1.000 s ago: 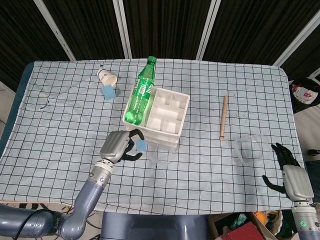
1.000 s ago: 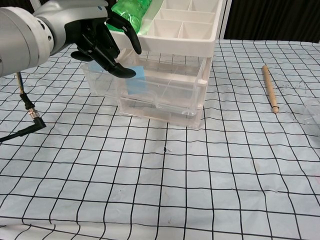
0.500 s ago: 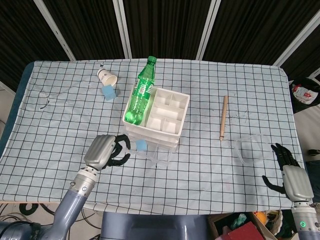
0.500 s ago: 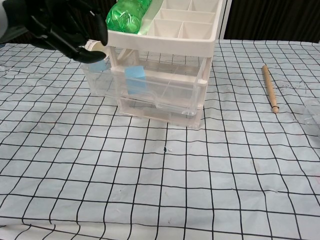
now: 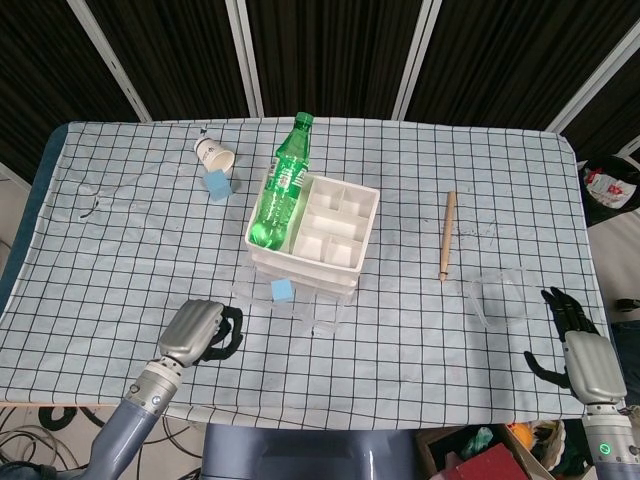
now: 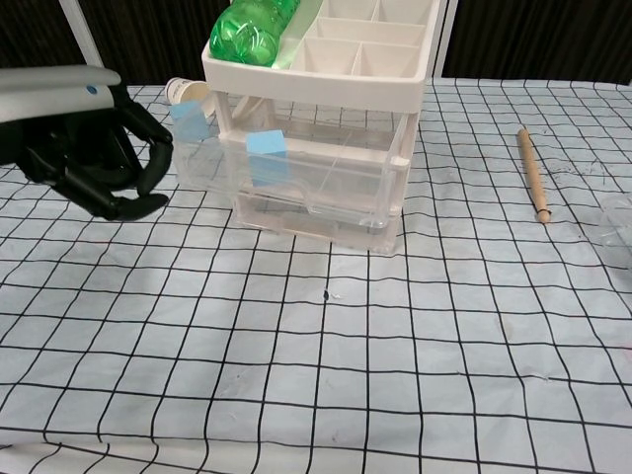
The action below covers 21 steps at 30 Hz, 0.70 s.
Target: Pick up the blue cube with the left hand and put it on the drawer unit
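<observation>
My left hand (image 6: 99, 163) hangs well above the table, to the left of the drawer unit (image 6: 326, 87), and a little apart from it. Its fingers are curled in and there is nothing in them. My right hand (image 5: 575, 335) is far off at the other end of the table, by a clear plastic tub (image 5: 500, 298), with its fingers spread and nothing in it. The blue cube (image 6: 267, 143) I think I have to get is at the front of the pulled-out clear drawer (image 6: 316, 178), up near its top edge. I cannot tell if it rests on the edge or lies inside. A second blue cube (image 5: 218, 184) is far back by the paper cup (image 5: 213, 153). The cube looks small and light, maybe soft like foam, so it should not break, but it could squash or pop out if I squeeze hard. I think the best way is to pinch it gently on two flat sides, from above, with my thumb on one side and a finger on the other. The clear drawer walls are close, so my fingers may bump them. A green bottle (image 5: 280, 190) lies on the left part of the white top tray (image 5: 372, 218), so free room is on the right.
</observation>
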Tool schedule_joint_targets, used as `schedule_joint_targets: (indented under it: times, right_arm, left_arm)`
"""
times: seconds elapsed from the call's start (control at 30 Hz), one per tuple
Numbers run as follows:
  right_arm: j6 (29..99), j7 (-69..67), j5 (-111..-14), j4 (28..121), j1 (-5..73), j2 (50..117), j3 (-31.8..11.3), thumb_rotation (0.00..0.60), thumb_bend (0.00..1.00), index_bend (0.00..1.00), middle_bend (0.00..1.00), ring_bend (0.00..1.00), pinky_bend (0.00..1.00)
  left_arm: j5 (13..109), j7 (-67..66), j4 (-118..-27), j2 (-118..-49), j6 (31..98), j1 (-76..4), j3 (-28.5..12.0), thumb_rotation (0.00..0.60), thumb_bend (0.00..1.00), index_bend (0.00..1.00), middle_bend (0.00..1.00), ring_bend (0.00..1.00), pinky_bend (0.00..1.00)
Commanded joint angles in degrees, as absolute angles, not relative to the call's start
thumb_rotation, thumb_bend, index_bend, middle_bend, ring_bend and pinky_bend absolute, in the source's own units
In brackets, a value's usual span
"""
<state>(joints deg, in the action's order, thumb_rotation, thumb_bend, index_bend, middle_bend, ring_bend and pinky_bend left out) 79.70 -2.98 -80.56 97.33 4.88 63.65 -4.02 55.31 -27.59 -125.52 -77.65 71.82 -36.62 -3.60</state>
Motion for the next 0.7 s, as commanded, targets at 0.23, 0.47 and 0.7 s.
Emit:
schedule_joint_targets:
  times: [0.23,0.47,0.7]
  right_arm:
    - [79.5,-3.2,-80.3,97.4,4.9,63.6,-4.1,0.6,0.26,0.0,0.0,0.01,0.19]
    - [79.4,-3.4,-80.4,97.4,5.0,63.6,-4.1,0.6,0.26,0.0,0.0,0.01,0.19]
    - [79.3,-3.7,-80.3,97.4,5.0,63.5,-4.1,0.6,0.26,0.0,0.0,0.01,0.19]
  left_arm:
    - [50.6,-29.6,-120.7,-84.5,68.4,-39.8,-5.6,0.6,0.43,0.7,1.0,1.0,0.97]
    - [47.7,-31.5,-117.5,-89.5,66.7,-42.8,-7.8,0.6,0.43,0.7,1.0,1.0,0.97]
    - [42.8,-33.6,-113.9,-92.5,65.5,-45.5,-9.6,0.6,0.43,0.69,1.0,0.99,0.97]
